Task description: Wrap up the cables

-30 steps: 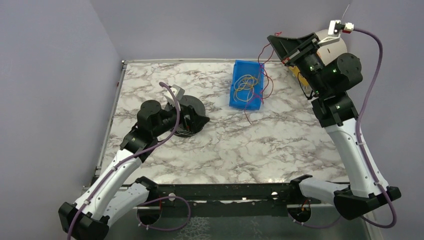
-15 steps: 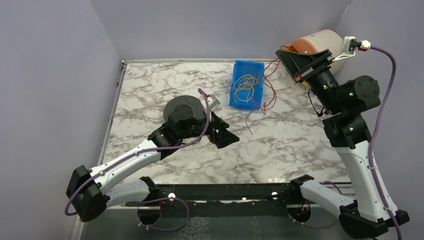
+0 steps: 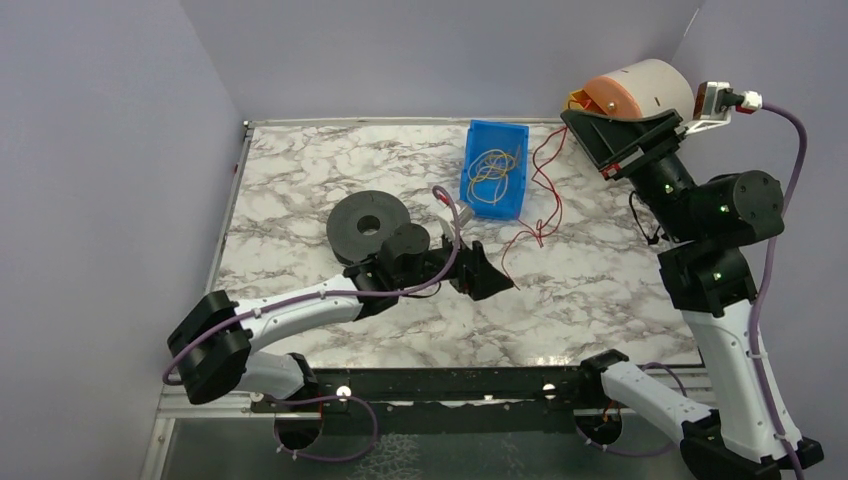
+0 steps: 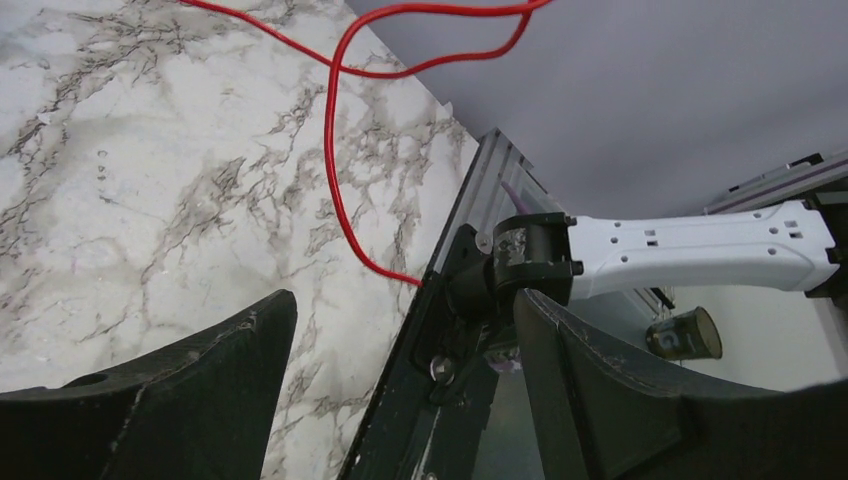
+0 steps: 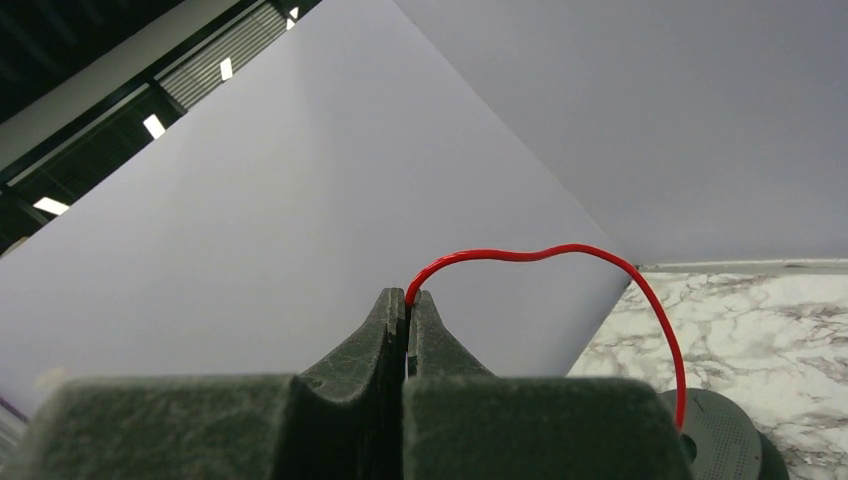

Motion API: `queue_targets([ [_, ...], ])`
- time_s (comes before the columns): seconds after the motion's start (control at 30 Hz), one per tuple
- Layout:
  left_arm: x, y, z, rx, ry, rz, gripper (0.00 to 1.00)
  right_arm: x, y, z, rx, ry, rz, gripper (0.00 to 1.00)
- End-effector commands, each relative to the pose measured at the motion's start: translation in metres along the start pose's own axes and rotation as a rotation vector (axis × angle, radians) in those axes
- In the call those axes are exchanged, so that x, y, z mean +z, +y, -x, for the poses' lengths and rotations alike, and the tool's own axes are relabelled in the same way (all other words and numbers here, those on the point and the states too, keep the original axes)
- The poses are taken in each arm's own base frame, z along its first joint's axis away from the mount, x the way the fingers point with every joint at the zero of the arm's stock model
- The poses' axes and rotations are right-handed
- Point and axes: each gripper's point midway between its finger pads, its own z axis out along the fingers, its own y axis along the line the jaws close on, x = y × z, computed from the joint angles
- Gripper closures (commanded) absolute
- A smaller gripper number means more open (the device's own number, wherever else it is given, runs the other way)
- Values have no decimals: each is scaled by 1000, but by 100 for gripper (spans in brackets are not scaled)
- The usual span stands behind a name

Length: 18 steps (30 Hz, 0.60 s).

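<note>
A thin red cable [image 3: 556, 205] hangs from my right gripper [image 3: 578, 118], which is raised at the back right and shut on the cable's upper end. The cable drops past the blue bin and trails onto the table, its loose end lying just right of my left gripper [image 3: 500, 280]. In the right wrist view the jaws [image 5: 408, 297] pinch the red cable [image 5: 560, 250] at their tips. My left gripper is open and empty, well above the table's middle. In the left wrist view [image 4: 400, 330] the red cable [image 4: 332, 150] loops ahead of the open fingers, untouched.
A blue bin [image 3: 478, 200] holding yellow wires stands at the back middle. A black disc with a hole [image 3: 368, 225] lies left of centre, behind my left arm. An orange-and-beige roll [image 3: 640, 88] sits behind my right gripper. The table's near rail [image 4: 440, 340] is close to my left fingers.
My left arm has swung off the black disc, rightward and nearer, toward the cable's loose end. My right gripper has drifted right with the cable still pinched.
</note>
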Motion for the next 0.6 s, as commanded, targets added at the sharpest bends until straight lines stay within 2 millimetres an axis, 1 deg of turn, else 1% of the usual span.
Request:
queue_targets([
  [0.0,17,-20,37,-52,-138,-49,20,-8,19,-5,26,34,70,99],
  [0.13,31,-27,36,-67,-120,-87,24,-11,25,-3,29,32,86,99],
  [0.2,37,-28,36,-71,-115,-95,31,-13,29,-3,26,33,97,99],
  [0.3,40,-29,37,-65,-112,-105,47,-15,30,-1,14,29,95,99],
  [0.4,40,-31,36,-58,-106,-113,66,-18,27,1,-8,16,76,99],
  [0.47,39,-31,36,-48,-108,-113,81,-19,22,2,-23,1,53,99],
  [0.53,36,-30,36,-41,-114,-106,100,-21,18,3,-36,-11,37,99],
  [0.57,35,-28,35,-40,-116,-101,100,-21,17,3,-41,-14,32,99],
])
